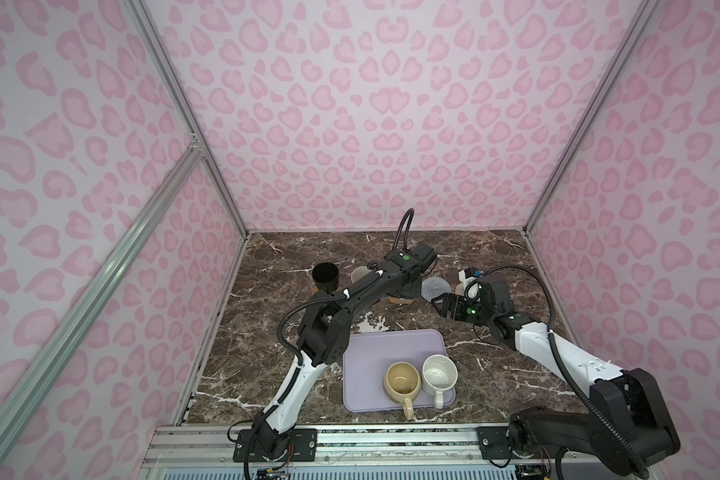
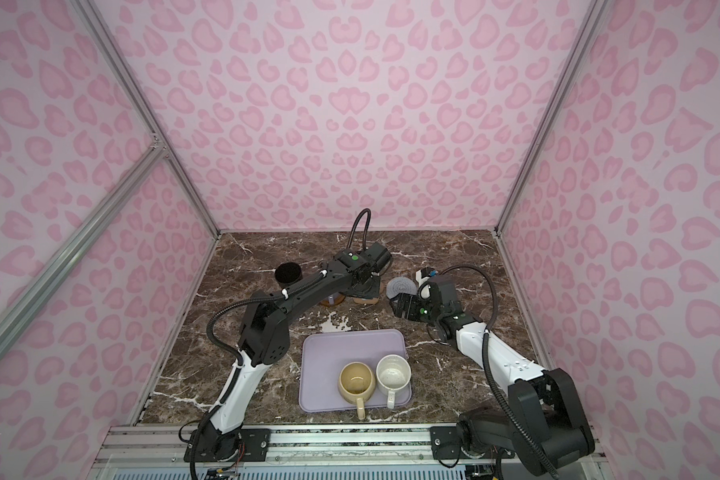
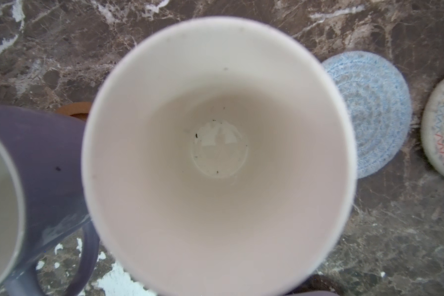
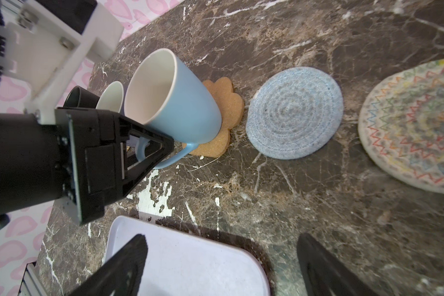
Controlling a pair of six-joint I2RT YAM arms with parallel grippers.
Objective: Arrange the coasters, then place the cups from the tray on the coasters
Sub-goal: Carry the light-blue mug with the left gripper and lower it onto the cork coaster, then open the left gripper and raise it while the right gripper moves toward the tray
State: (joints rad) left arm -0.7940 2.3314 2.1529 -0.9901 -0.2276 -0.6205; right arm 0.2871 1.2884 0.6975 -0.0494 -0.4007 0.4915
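Tray (image 1: pixel 371 353) is lying lower middle in both top views, carrying beige mug (image 1: pixel 402 378) and speckled mug (image 1: pixel 439 370) by its near edge. Beyond its far edge, right pincer (image 4: pixel 221 237) is gaping wide, empty. Left pincer (image 4: pixel 162 146) is sitting at the handle of blue mug (image 4: pixel 180 107) on paw coaster (image 4: pixel 231 102); grip unclear.

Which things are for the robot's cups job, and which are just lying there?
For the job: flat lavender tray; yellow-beige mug and speckled white mug on it; black mug; lavender mug; light blue mug on the tan paw-shaped coaster; grey-blue knitted round coaster; cream woven round coaster.

Just lying about: nothing loose, only the brown marble tabletop.
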